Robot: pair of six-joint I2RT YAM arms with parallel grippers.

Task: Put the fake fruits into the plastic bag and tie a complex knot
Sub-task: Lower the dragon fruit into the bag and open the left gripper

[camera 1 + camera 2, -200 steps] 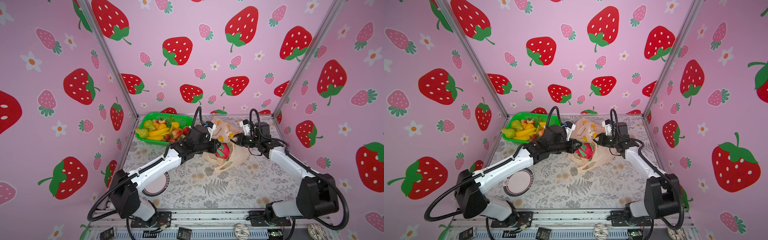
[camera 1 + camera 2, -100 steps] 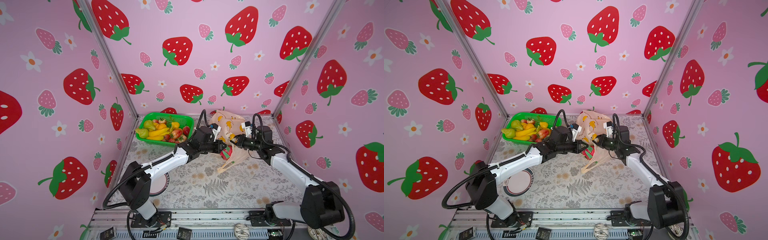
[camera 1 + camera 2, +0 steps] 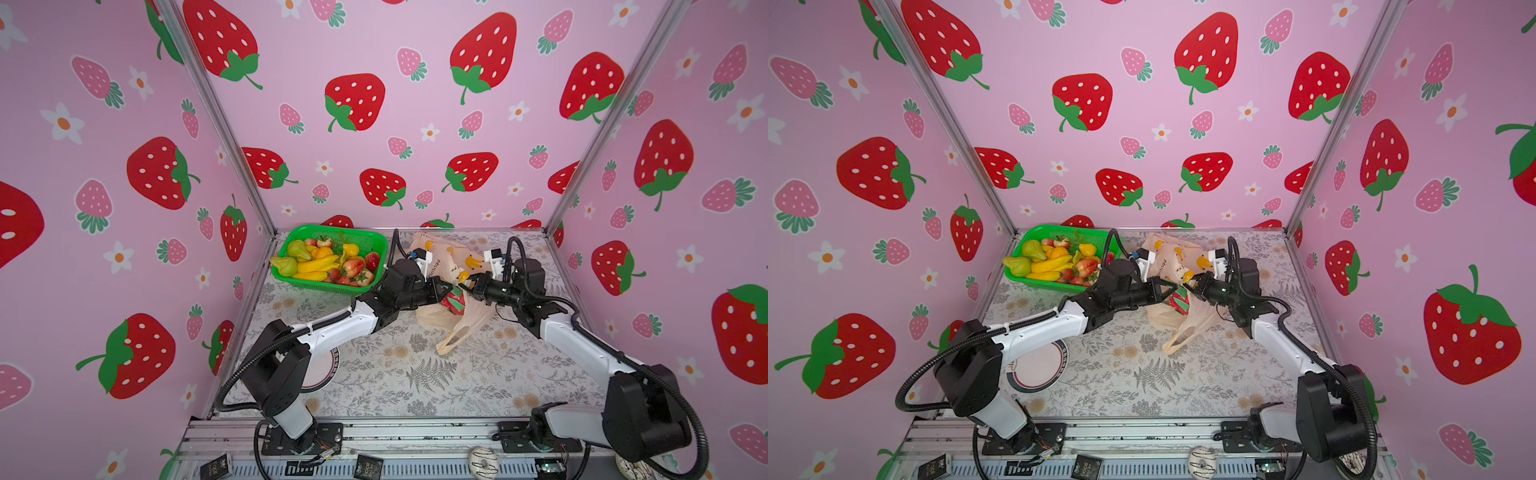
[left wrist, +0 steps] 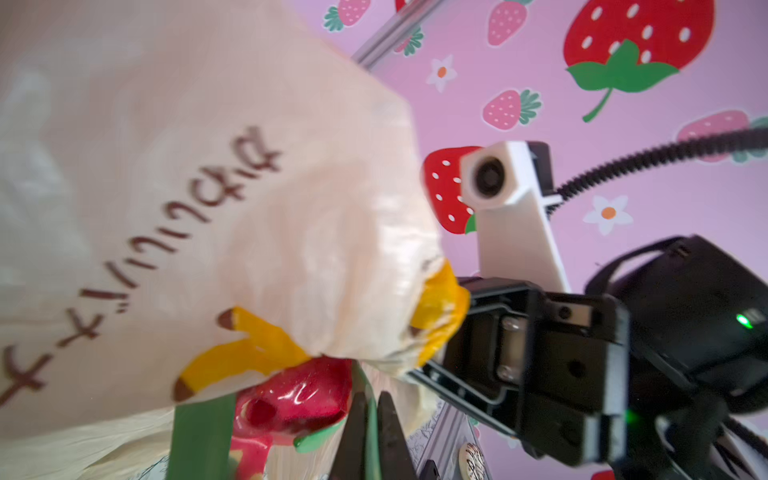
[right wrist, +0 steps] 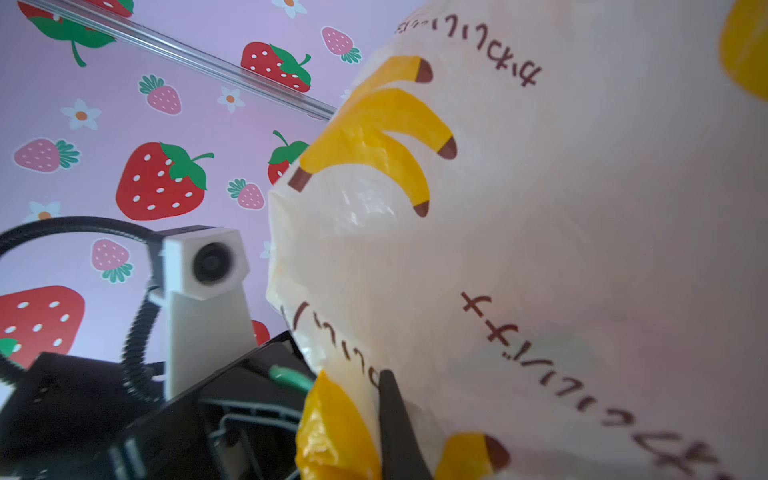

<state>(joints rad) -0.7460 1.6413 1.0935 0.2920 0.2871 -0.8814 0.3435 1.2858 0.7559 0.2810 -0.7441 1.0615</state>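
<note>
The peach plastic bag (image 3: 446,257) (image 3: 1173,255), printed with bananas, stands raised at the back centre, one handle (image 3: 455,338) trailing on the mat. My left gripper (image 3: 445,290) (image 3: 1172,291) (image 4: 371,411) is shut on a green scale of the pink dragon fruit (image 3: 453,301) (image 3: 1179,302) (image 4: 299,399), held at the bag's mouth and partly under its film. My right gripper (image 3: 467,286) (image 3: 1190,286) (image 5: 380,399) faces it, shut on the bag's edge (image 4: 436,328). The other fake fruits (image 3: 328,264) lie in the basket. No knot shows.
The green mesh basket (image 3: 316,230) (image 3: 1042,230) sits at the back left, close behind my left forearm. A round plate (image 3: 1038,368) lies on the mat under the left arm. Two doughnuts (image 3: 482,459) rest on the front rail. Pink walls close in three sides.
The bag's upper part has risen and sunk back to about its earlier height. My left arm has stretched out, carrying the dragon fruit further under the bag's edge. Both grips have held.
</note>
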